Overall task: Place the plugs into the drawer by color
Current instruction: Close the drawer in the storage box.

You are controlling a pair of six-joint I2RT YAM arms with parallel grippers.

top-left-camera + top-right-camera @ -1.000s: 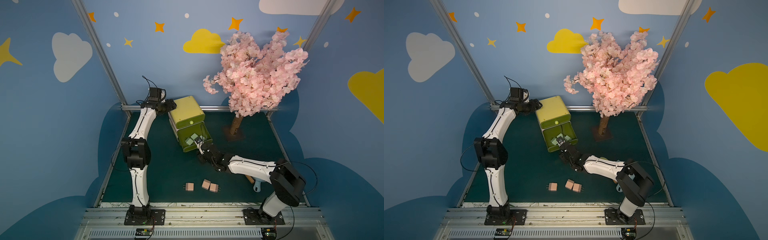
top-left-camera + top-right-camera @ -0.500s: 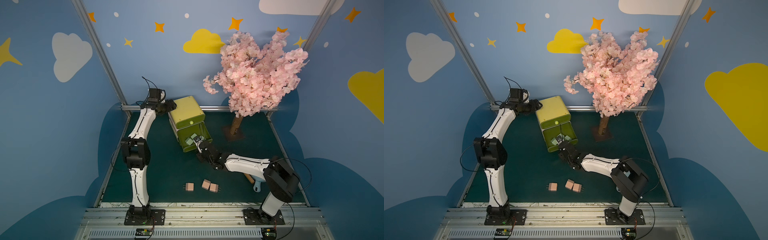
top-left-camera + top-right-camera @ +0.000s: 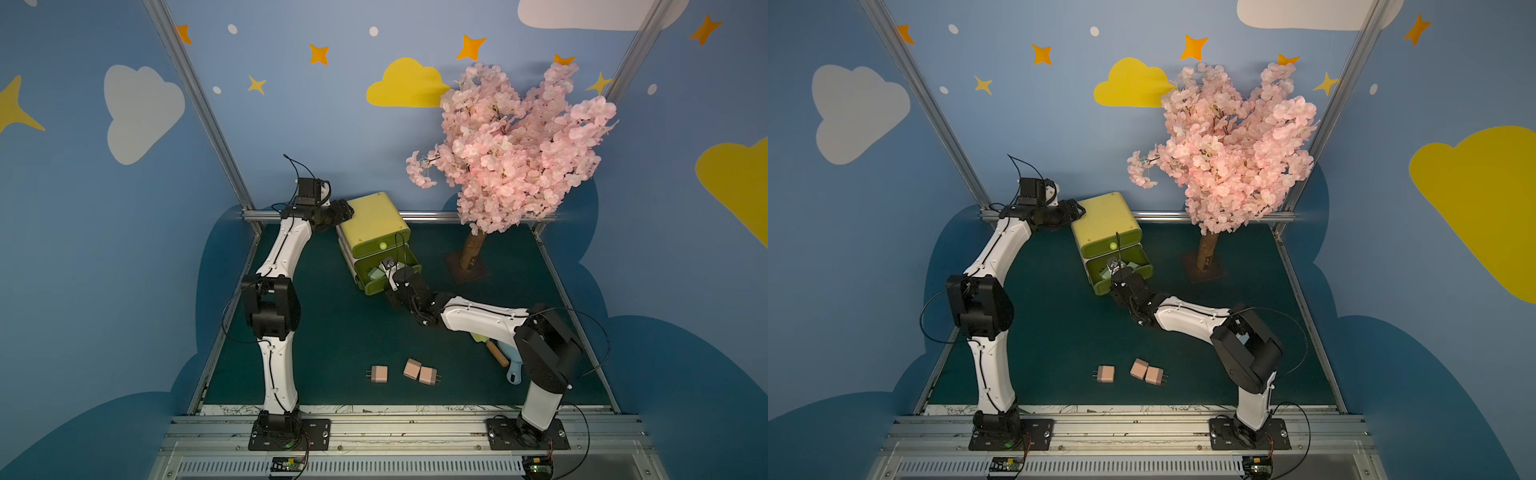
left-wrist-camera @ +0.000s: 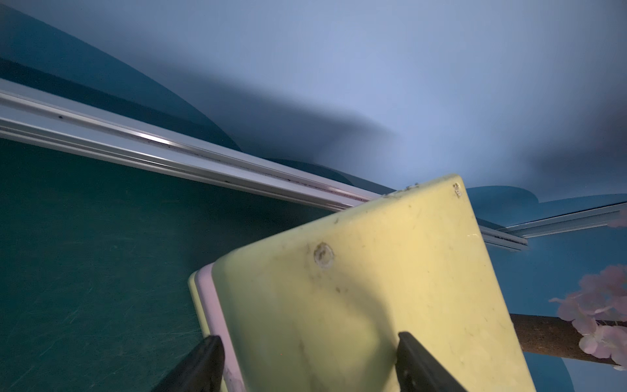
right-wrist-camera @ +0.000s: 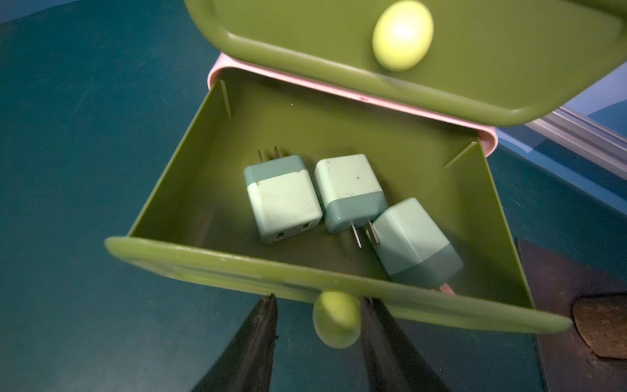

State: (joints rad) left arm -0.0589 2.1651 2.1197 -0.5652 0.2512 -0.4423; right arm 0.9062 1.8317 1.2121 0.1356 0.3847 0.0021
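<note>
Right gripper (image 5: 319,300) had crept in, jaws loose astride the knob (image 5: 336,319) of the middle drawer (image 5: 237,258). Left gripper (image 4: 308,337) clamped the chest (image 3: 374,220). Three green plugs (image 5: 283,200) lay in that drawer, and closing was already under way. Three pink plugs (image 3: 419,372) sat unsorted on the table (image 3: 332,332).

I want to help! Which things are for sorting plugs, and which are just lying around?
For the job: drawer chest, three green plugs in its open drawer, three pink plugs on the mat.
Just lying about: blossom tree, pale blue tool.
</note>
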